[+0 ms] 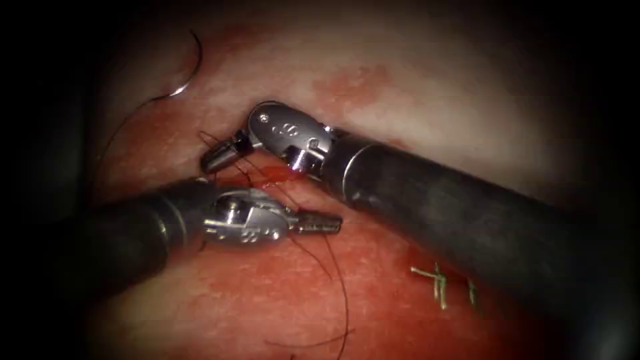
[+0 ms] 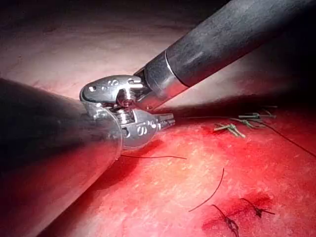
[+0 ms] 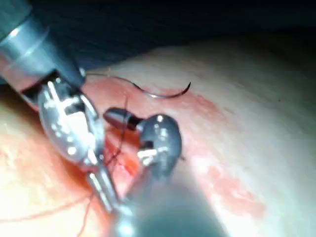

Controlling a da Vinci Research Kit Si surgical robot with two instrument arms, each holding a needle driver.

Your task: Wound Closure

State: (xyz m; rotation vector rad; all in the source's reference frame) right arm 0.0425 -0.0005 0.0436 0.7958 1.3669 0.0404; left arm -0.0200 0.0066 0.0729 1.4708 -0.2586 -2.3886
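Both tools are working at the cut (image 1: 267,175) mid-tissue (image 1: 427,93).

Right tool (image 1: 219,155): jaws are looking closed, tip lying on the cut's left end, thread (image 1: 337,280) strands crossing right at it. Probably pinching thread, but I can't confirm the grip.

Left tool (image 1: 320,224): jaws are looking closed too, pointing right just below the cut. Thread is running past and under the tip; can't tell whether it's actually clamped.

Needle (image 1: 190,70) is lying free on the tissue, up and left of the cut, well apart from both tools. Neither tool is holding it, and it's not in the tissue. In the right wrist view it's sitting beyond the right tool's tip (image 3: 118,117), thread trailing from it toward the jaws.

Thread is draping from the cut down the lower tissue in a long loose curve. Cut ends (image 1: 437,280) are sitting lower right, beside the right shaft. Red fluid (image 1: 277,175) is pooling in the cut between the tips.

Judgement: this looks like thread handling at the cut, not needle work. To do it well:
- grip thread only, no tissue
- keep tension gentle and even
- keep the loose loop off the jaws
- keep the needle in sight
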